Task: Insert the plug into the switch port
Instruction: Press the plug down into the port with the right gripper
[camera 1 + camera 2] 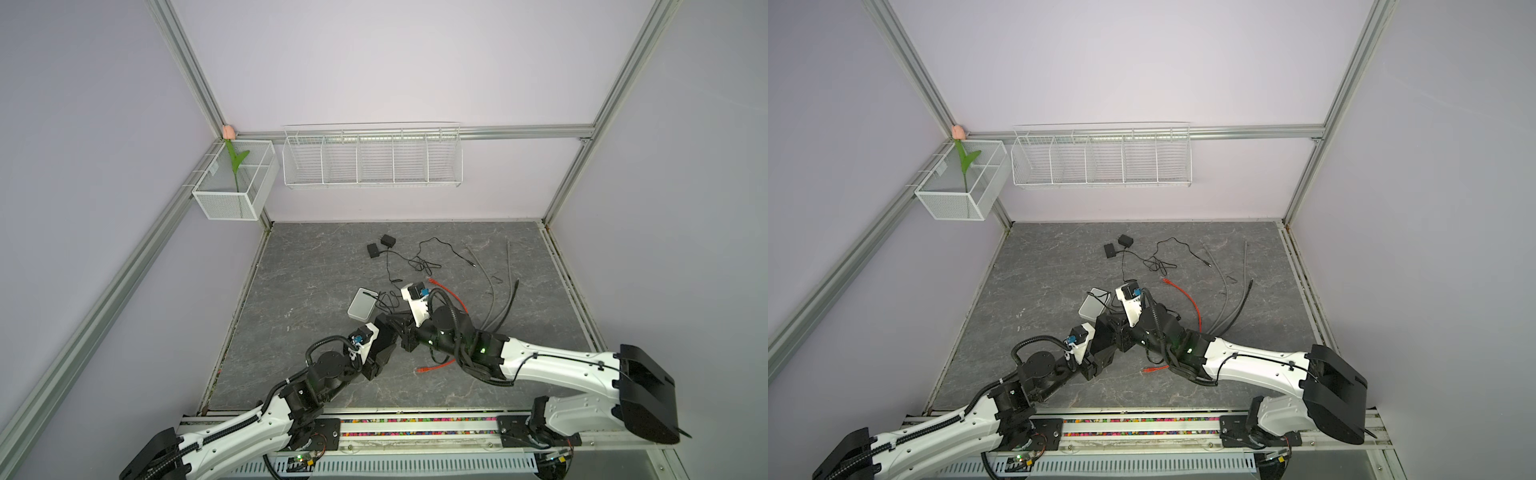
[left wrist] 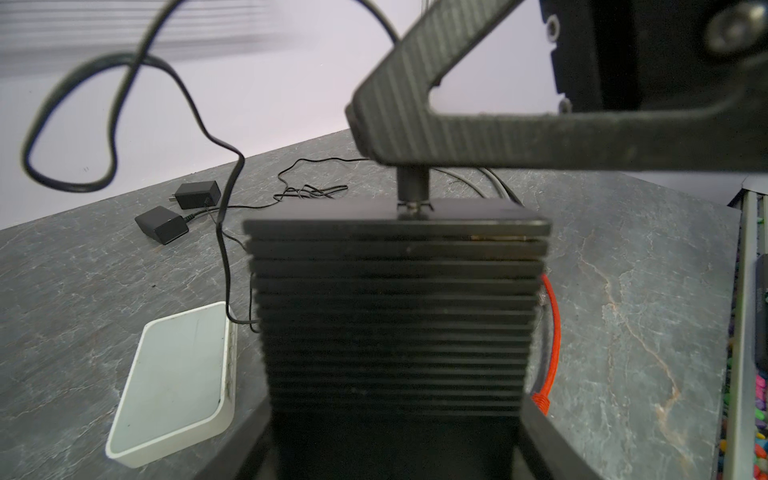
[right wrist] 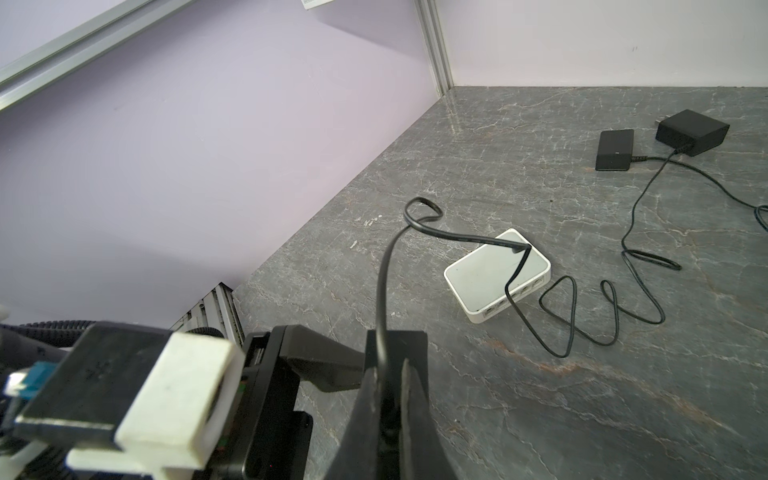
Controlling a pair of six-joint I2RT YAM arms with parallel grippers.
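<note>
right gripper (image 3: 392, 365) first: its fingers are pinched tight on the black cable (image 3: 384, 282) right where it runs into the plug (image 2: 412, 183). in the left wrist view the plug barrel pokes out under one finger, and its tip sits at the top edge of the black finned box (image 2: 395, 299). a bit of metal shows at the joint, so i'd say it's lined up or partly in, not fully seated. can't be sure, it's blurry there.

left gripper (image 2: 392, 424) has its fingers spread wide and clamped on the two sides of that finned box. i'm assuming the box is the switch, since that's where the plug is aimed.

using the white box (image 2: 178, 382) as the landmark: the held box and plug are just beside it, on its robot-base side and up off the table (image 2: 623, 291). the slack cable loops up and over the white box. a red cable (image 2: 552, 328) lies past the held box, on the side away from the white box.

so we're at the insertion step. next move looks like a short straight push along the plug's axis while the left arm braces the box. if it goes in tilted it'll probably jam.
</note>
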